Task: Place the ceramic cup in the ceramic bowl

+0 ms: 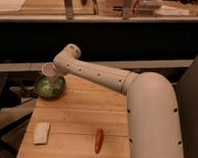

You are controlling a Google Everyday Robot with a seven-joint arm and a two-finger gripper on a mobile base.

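A green ceramic bowl (48, 87) stands at the far left corner of the wooden table (85, 118). A pale ceramic cup (47, 70) hangs tilted just above the bowl's rim, at the end of my white arm. My gripper (51, 73) is at the cup, right over the bowl; the arm's wrist hides most of it. The arm reaches in from the right foreground across the table.
A white sponge-like block (41, 132) lies at the front left of the table. A red-orange carrot-like object (98, 140) lies at the front centre. A dark counter with glass panels runs behind the table. A dark chair edge shows at the left.
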